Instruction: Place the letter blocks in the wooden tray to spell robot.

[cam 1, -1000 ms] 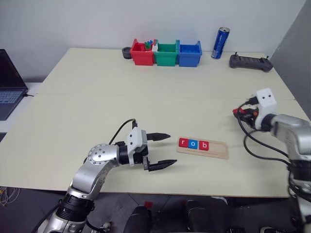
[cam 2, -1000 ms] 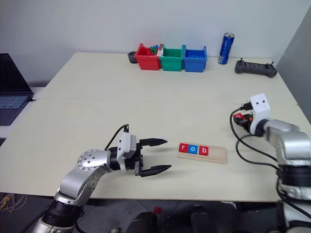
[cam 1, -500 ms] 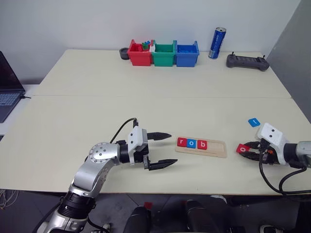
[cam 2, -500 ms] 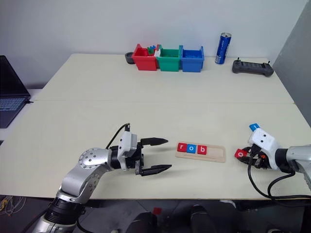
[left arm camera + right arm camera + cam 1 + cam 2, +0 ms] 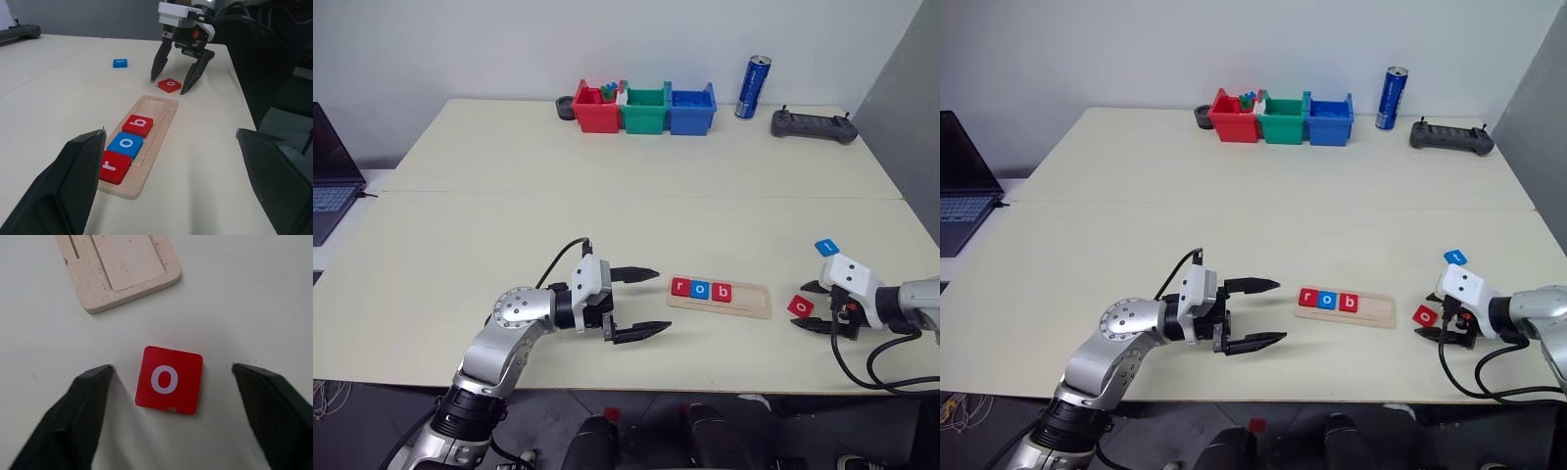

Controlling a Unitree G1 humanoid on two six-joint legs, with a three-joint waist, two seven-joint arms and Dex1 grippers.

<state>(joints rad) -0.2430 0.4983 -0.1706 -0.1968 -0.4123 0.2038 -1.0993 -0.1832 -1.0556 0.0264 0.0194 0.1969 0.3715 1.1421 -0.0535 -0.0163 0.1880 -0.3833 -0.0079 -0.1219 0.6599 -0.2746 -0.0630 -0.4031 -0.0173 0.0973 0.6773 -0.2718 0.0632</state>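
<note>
The pale table (image 5: 607, 196) carries everything, and the right gripper (image 5: 812, 305) sits low over its near right part with its two black fingers spread wide, holding nothing. Directly between those fingertips, lying flat on the table and touching neither one, is the red "o" block (image 5: 169, 380); the right wrist view shows bare table on both sides of it. Just beyond that gripper, on its far side, lies the blue block (image 5: 827, 247), also flat on the table and apart from the fingers. Across from the right gripper's fingertips, toward the robot's left, is the wooden tray (image 5: 750, 299), its nearer end just beyond the "o" block. In the tray's groove, at the end farther from the right gripper, three blocks sit edge to edge: the red "r" (image 5: 115, 167), the blue "o" (image 5: 125, 145) and the red "b" (image 5: 137, 125), so the half of the groove nearer the right gripper is bare wood. The left gripper (image 5: 639, 302) hovers level on the tray's other side, pointing at the "r" end with its fingers wide apart and nothing between them, a little short of the tray. Well beyond both grippers, at the table's far edge, stand a red bin (image 5: 597, 108), a green bin (image 5: 645, 110) and a blue bin (image 5: 691, 109) in a row, with a blue can (image 5: 754, 86) and a dark controller (image 5: 815, 124) to their right. A laptop (image 5: 331, 166) sits off the table's left edge.
</note>
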